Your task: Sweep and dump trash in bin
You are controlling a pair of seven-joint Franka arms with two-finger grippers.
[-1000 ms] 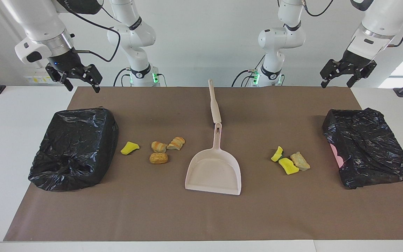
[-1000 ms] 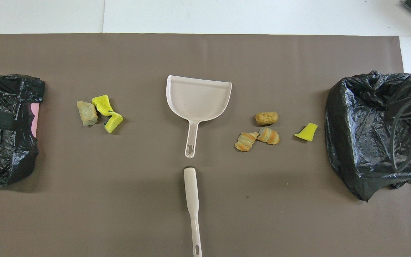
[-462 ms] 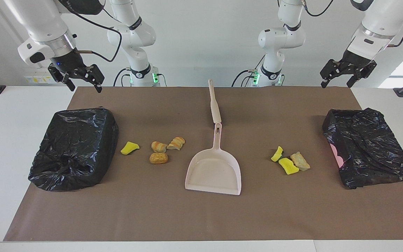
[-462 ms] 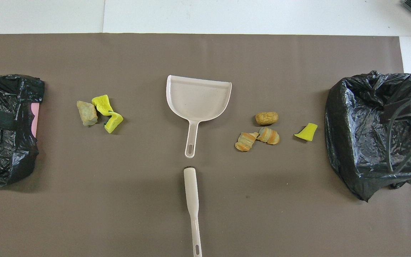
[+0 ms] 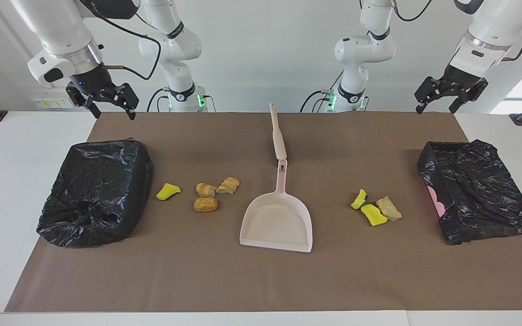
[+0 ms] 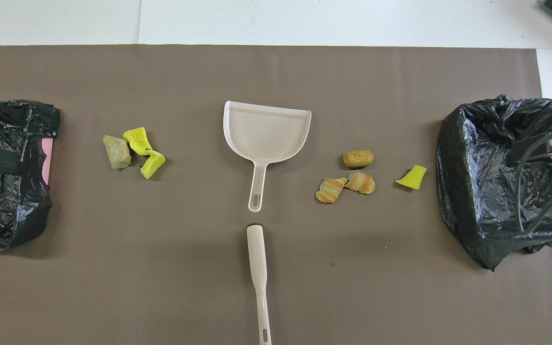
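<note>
The trash lies on the brown mat in two groups. Toward the right arm's end are a yellow sponge piece (image 5: 167, 191) (image 6: 412, 177) and three orange-tan bread lumps (image 5: 205, 203) (image 6: 358, 158). Toward the left arm's end are two yellow sponge pieces (image 5: 372, 214) (image 6: 138, 139) and a tan lump (image 5: 389, 208) (image 6: 116, 152). A beige dustpan (image 5: 277, 222) (image 6: 266, 130) lies between the groups, with a beige brush (image 5: 277, 131) (image 6: 258, 268) nearer to the robots. My right gripper (image 5: 112, 112) is open, up in the air over the bin at its end of the mat. My left gripper (image 5: 435, 108) is open and waits raised over the other bin.
Two bins lined with black bags stand at the mat's ends, one toward the right arm's end (image 5: 95, 192) (image 6: 501, 177) and one toward the left arm's end (image 5: 476, 192) (image 6: 7, 172). White table (image 5: 12, 149) surrounds the mat.
My right gripper has moved a little toward the middle of the table. The left arm, the trash, the dustpan and the brush have not moved.
</note>
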